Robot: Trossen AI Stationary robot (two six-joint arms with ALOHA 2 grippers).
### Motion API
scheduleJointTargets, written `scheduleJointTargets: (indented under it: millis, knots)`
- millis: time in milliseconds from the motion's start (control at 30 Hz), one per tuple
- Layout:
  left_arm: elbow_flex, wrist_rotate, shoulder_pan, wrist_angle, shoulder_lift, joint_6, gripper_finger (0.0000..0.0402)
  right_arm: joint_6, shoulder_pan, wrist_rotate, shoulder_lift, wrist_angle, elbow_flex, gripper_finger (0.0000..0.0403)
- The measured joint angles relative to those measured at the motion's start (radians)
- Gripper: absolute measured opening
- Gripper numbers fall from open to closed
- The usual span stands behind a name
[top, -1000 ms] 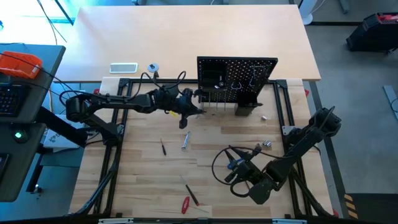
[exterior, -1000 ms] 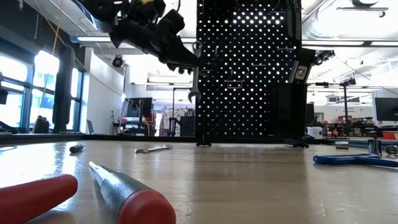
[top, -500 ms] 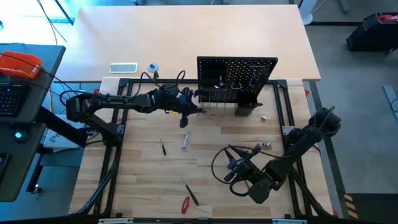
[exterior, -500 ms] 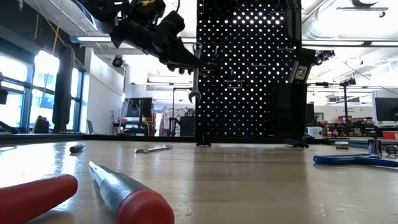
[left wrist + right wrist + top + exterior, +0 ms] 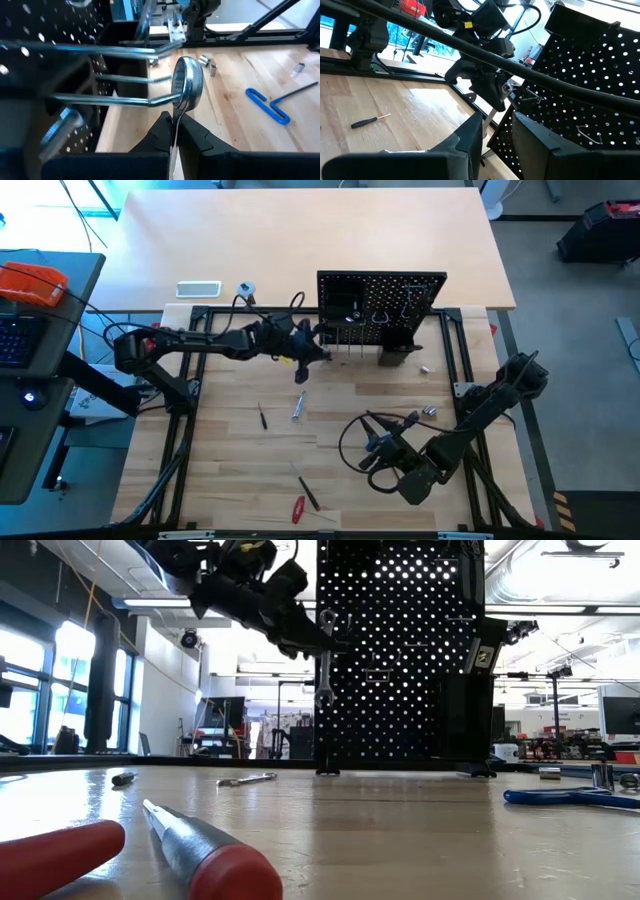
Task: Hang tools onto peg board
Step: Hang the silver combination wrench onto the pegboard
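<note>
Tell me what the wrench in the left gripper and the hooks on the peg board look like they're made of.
The wrench looks like polished steel: its ring end is bright silver and mirrors the light. The hooks look like plated metal wire: thin shiny silver rods, bent up at the tips. The peg board is matte black, probably painted sheet metal or plastic; that cannot be told apart here.

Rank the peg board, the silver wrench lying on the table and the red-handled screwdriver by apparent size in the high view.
1. Peg board, by far the largest.
2. Red-handled screwdriver: it looks longer than the wrench from above.
3. Silver wrench.
</note>
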Motion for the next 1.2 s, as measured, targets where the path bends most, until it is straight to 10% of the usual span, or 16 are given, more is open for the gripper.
scheduleJointTargets:
  millis: [800,1200]
  knots:
    - [0.000,-0.031,0.071,-0.001,0.000,-0.023,0.0011,0.007,-0.001,0.000,0.000,-0.021,0.000,0.0099]
    - [0.000,-0.055,0.069,-0.053,0.000,-0.052,0.0106,0.025,-0.001,-0.003,0.000,-0.021,0.000,0.0099]
